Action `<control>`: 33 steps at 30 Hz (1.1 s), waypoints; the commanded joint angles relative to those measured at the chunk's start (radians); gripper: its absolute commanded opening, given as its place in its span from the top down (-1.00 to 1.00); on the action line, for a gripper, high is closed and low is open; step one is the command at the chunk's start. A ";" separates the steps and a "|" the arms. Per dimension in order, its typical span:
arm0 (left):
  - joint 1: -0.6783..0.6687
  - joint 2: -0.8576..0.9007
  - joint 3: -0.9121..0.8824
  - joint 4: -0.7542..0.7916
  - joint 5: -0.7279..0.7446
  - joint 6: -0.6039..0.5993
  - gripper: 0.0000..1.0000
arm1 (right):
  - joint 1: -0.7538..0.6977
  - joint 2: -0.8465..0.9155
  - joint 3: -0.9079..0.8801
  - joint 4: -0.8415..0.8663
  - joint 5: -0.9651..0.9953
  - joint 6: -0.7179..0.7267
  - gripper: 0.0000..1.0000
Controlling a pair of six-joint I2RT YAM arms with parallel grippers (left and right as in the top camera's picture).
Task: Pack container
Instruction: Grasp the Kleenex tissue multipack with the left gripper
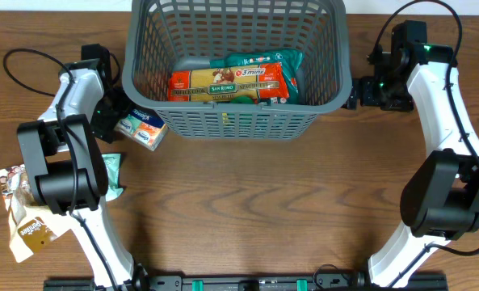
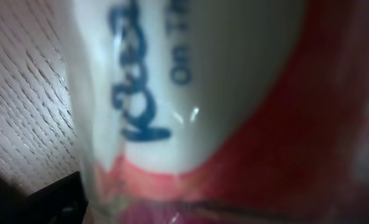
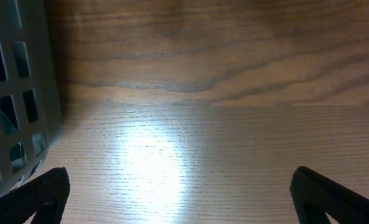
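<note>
The container, a dark grey slotted basket [image 1: 336,81], stands at the back centre. It holds an orange pasta bag [image 1: 227,83] and a green packet [image 1: 287,61]. A white tissue packet [image 1: 142,129] lies tilted at the basket's front left corner. My left gripper [image 1: 118,117] is on it. The packet [image 2: 172,81], with blue lettering and red print, fills the left wrist view, and only one dark finger shows at the lower left. My right gripper [image 1: 356,93] is open and empty just right of the basket. Its fingertips [image 3: 181,199] are wide apart over bare wood, with the basket wall [image 3: 16,93] at left.
A green packet [image 1: 110,174] lies on the table beside the left arm's base. One snack bag lies at the far left edge. Cables loop near both arms at the back.
</note>
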 commanded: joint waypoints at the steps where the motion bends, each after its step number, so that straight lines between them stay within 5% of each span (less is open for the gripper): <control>1: 0.009 0.015 -0.018 -0.005 0.026 0.015 -0.63 | -0.008 0.001 -0.004 -0.002 0.002 -0.016 -0.99; 5: 0.028 0.014 -0.017 -0.001 0.137 0.018 0.22 | -0.008 0.001 -0.004 -0.002 0.002 -0.017 -0.99; 10: 0.068 -0.011 -0.002 0.002 0.254 0.063 0.89 | -0.008 0.001 -0.004 -0.002 0.002 -0.024 -0.98; 23: 0.113 -0.493 0.131 0.108 0.276 0.426 0.88 | -0.007 0.001 -0.004 0.000 0.002 -0.024 -0.99; 33: -0.146 -0.749 0.256 0.110 0.225 1.149 0.89 | -0.007 0.001 -0.004 0.006 0.002 -0.023 -0.99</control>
